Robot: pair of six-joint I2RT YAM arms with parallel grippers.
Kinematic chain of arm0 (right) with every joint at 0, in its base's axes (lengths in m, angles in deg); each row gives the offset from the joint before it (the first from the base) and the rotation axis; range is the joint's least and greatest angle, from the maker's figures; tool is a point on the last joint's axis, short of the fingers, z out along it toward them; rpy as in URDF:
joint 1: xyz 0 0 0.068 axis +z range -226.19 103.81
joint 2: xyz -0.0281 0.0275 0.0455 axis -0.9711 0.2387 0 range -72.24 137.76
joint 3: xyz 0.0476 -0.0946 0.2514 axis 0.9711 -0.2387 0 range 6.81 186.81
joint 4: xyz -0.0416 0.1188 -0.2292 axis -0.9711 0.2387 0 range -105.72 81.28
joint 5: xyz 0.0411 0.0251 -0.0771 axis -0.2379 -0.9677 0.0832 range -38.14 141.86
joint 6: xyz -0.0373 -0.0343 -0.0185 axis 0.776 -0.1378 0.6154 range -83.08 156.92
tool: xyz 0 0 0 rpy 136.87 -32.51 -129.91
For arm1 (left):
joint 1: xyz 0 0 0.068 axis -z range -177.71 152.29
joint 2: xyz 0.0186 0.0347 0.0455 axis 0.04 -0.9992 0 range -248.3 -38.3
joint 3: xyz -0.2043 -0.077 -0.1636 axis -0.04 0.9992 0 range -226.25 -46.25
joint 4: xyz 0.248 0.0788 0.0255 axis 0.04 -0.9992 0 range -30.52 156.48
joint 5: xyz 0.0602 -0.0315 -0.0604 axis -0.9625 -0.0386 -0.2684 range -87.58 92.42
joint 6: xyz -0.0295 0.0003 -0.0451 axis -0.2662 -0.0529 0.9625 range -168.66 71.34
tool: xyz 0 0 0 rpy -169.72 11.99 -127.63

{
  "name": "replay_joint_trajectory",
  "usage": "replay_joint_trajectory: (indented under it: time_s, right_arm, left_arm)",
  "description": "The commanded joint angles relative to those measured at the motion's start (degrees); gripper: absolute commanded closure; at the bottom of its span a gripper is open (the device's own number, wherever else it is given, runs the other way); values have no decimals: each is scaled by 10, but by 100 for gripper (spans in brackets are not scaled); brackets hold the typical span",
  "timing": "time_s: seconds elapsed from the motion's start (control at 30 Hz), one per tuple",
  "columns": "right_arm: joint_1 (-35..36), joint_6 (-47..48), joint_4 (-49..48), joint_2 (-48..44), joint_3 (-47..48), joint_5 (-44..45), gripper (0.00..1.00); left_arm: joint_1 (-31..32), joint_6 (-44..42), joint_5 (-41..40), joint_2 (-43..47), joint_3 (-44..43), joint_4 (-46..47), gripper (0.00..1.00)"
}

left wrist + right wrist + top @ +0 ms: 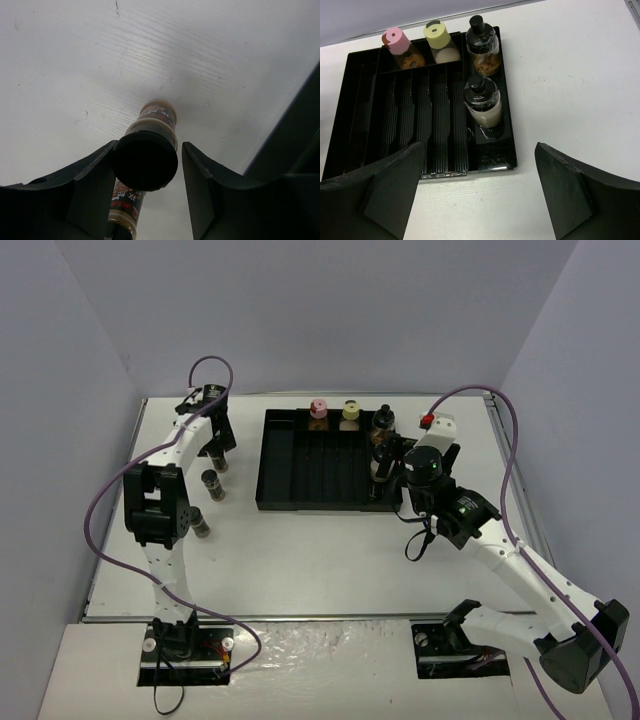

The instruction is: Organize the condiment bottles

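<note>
The black ribbed tray (300,475) holds several condiment bottles. A pink-capped one (396,42), a yellow-capped one (437,35) and a black-capped one with brown filling (482,45) stand along its far edge. A black-capped bottle with pale filling (481,100) stands in front of the last. My left gripper (149,146) is closing on the black cap of a dark-filled bottle (146,159) on the table left of the tray. A second labelled bottle (124,204) shows just below it. My right gripper (480,195) is open and empty above the tray's near right corner.
Two more dark bottles stand on the table left of the tray, one (213,484) nearer it and one (200,523) closer to the left arm. A white block with a red part (437,425) sits on my right arm at the wrist. Walls enclose the table.
</note>
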Motion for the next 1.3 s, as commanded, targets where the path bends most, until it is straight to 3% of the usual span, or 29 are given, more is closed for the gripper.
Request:
replay_joint_trajectory:
  time_s: [0.0,0.23,0.37,0.8,1.27]
  right_arm:
    - [6,-8,-37,-9,-1,21,11]
    - [5,-10,-38,-13,-7,21,11]
    - [6,-9,-38,-15,-9,22,11]
    - [6,-11,-38,-16,-16,29,11]
    - [5,-10,-38,-12,-20,38,11]
  left_arm:
    - [-5,-3,-10,58,-39,1,54]
    - [-5,-3,-5,54,-45,-3,69]
    - [-6,-2,-4,54,-44,-2,99]
    - [-2,-13,28,66,-72,19,100]
    - [58,-60,22,3,-228,-19,100]
